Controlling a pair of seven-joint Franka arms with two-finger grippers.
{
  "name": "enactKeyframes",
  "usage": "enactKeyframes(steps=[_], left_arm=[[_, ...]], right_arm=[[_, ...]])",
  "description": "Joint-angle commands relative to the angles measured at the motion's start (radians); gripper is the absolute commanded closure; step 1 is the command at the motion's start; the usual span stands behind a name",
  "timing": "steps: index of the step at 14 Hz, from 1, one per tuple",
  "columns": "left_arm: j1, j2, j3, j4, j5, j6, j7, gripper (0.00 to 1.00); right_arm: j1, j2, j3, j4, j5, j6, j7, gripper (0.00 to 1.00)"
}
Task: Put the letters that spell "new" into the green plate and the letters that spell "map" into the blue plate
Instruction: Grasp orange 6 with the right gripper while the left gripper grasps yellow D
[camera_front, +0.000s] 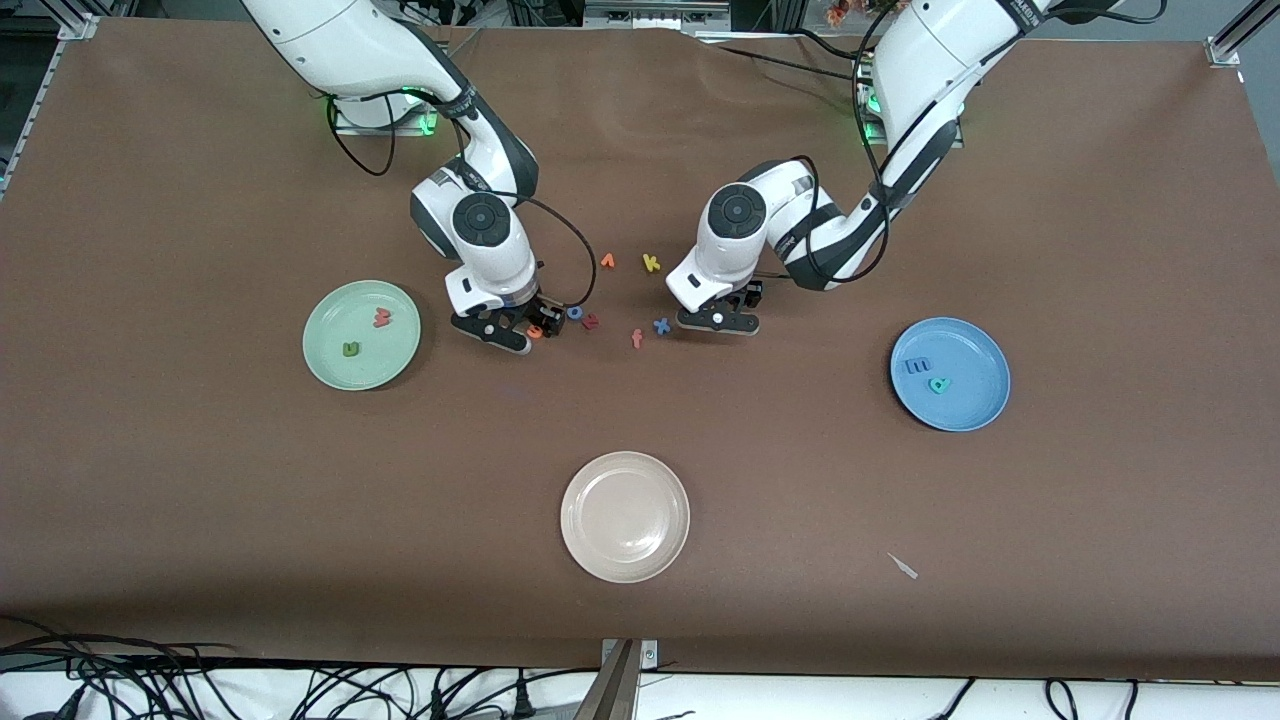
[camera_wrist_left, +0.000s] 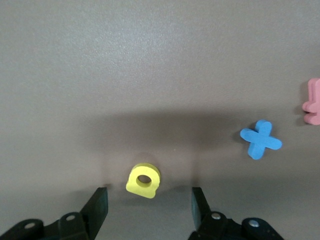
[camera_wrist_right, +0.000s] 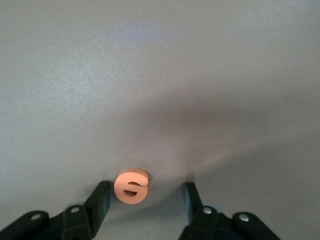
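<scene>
1. Green plate holds two letters: red-pink w, green n.
2. Blue plate holds two: blue m, teal p.
3. Right gripper stands open around the orange e on the table.
4. Left gripper stands open around the yellow a, near one blue x.

A brown cloth covers the desk edge to edge under even light, black cables trailing along the pale floor below its nearest edge.
</scene>
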Motion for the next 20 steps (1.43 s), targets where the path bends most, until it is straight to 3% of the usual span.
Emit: enactKeyframes(steps=[1, 5, 8, 11, 13, 17, 20], left_arm=[[-0.011, 0.016, 0.01, 0.011, 0.058, 0.004, -0.024, 0.32], [-0.009, 0.016, 0.01, 0.013, 0.058, 0.004, -0.024, 0.56], [-0.007, 0.016, 0.012, 0.011, 0.06, 0.004, -0.023, 0.83], [0.003, 0.01, 0.01, 0.014, 0.061, -0.006, -0.003, 0.91], [0.014, 0.004, 0.012, 0.043, 0.06, -0.048, 0.038, 0.95], [0.08, -0.001, 0.003, 0.166, -0.03, -0.316, 0.301, 0.95], [0.179, -0.001, 0.003, 0.256, -0.075, -0.507, 0.571, 0.95]], right_arm=[[0.002, 0.025, -0.005, 0.022, -0.027, 0.01, 0.013, 0.4], [0.001, 0.025, -0.005, 0.022, -0.029, 0.01, 0.013, 0.72], [-0.005, 0.025, -0.005, 0.022, -0.033, 0.008, 0.006, 0.84], [-0.01, -0.018, -0.029, 0.022, -0.035, -0.018, -0.045, 0.84], [-0.011, -0.063, -0.046, 0.044, -0.03, -0.14, -0.127, 0.84], [-0.019, -0.167, -0.139, 0.045, -0.018, -0.335, -0.379, 0.84], [-0.021, -0.236, -0.238, -0.015, -0.015, -0.356, -0.567, 0.84]])
